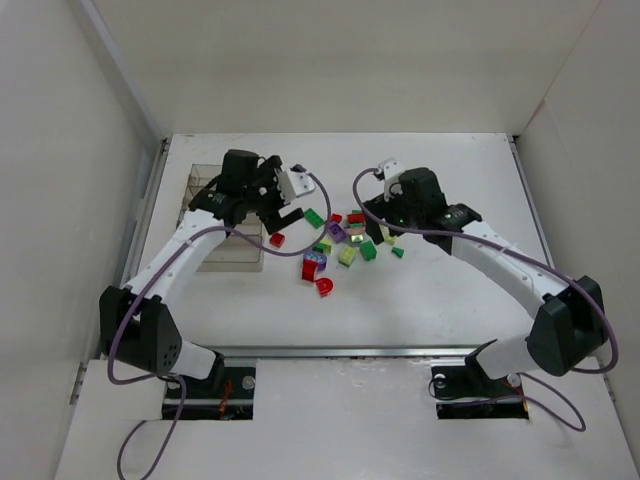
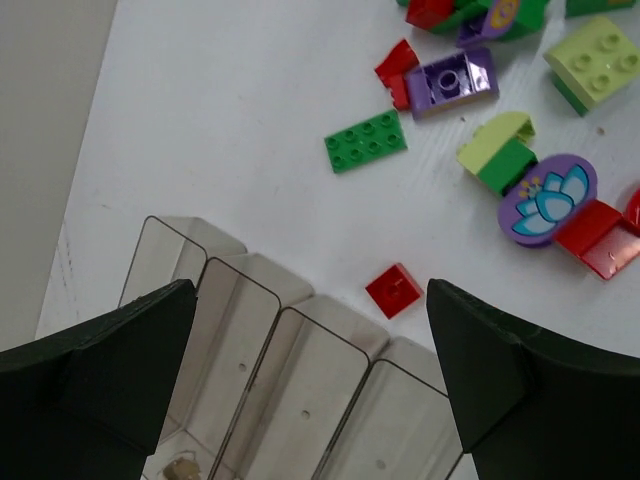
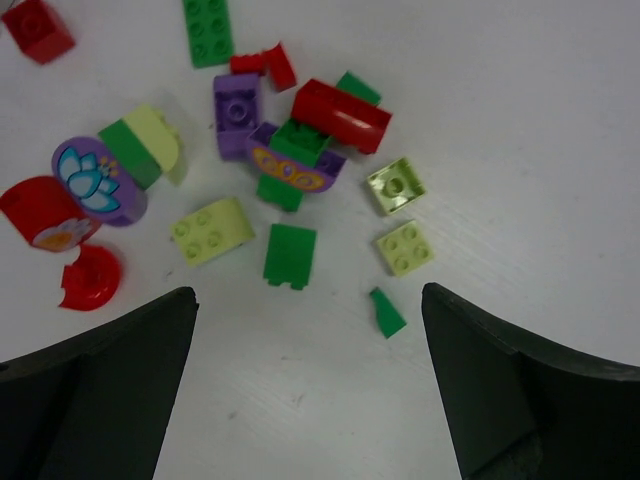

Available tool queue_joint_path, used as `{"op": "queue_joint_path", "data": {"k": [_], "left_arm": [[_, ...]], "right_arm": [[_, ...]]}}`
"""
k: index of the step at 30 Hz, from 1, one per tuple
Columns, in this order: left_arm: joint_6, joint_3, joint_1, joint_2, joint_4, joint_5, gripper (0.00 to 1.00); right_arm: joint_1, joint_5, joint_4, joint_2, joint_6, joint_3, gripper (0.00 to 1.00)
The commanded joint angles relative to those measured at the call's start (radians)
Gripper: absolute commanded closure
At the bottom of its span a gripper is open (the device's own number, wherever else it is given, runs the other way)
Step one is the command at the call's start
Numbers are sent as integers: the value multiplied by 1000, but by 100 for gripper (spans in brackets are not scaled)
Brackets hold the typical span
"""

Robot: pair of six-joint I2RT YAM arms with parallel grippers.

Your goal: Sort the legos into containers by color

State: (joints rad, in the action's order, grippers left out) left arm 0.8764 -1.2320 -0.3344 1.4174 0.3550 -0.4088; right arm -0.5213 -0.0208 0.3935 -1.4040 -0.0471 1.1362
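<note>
left claw: left claw point(image 2: 310, 320) stands wide with nothing between its fingers, hanging over the near end of the clear organizer box point(image 2: 250, 300).
right claw: right claw point(image 3: 308, 300) is just as wide and holds nothing, over the near edge of the lego pile point(image 3: 290, 160).
key relation, left: the red square brick point(image 2: 393, 290) lies just ahead of my left claw, a little toward its right finger and just beside the box rim. it sits apart from the pile, corner-on to the fingers. being square, it has no long axis to line up with.
key relation, right: the dark green brick point(image 3: 290, 254) sits straight ahead of my right claw, about centred. its long axis points away from me, so i judge the fingers would close across its short side.
box: four long compartments run back under my left claw.
nearer arm: left for the box and the red brick, right for the pile.
writing: none i can read. the purple rounded piece point(image 2: 547, 197) carries a printed lotus flower. no brand shows.
</note>
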Motion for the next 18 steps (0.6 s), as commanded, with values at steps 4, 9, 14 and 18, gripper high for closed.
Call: {"op": "queue_joint_path", "data": {"k": [4,9,14,18], "left_arm": [[131,34,-72,-144,21,85,0],[52,19,-121,-114,62,136,0],[-34,-35,-137,-81,-11,282,0],[-114,31,-137,-124,-206,531,0]], "right_arm": [[-20,-111,-24,-16,81,-50,2],[-20,-91,-56,-58,99,-62,12],[4,-82,-22,-180,145,-40,40],[4,-71,-22,-239,156,0,40]]}}
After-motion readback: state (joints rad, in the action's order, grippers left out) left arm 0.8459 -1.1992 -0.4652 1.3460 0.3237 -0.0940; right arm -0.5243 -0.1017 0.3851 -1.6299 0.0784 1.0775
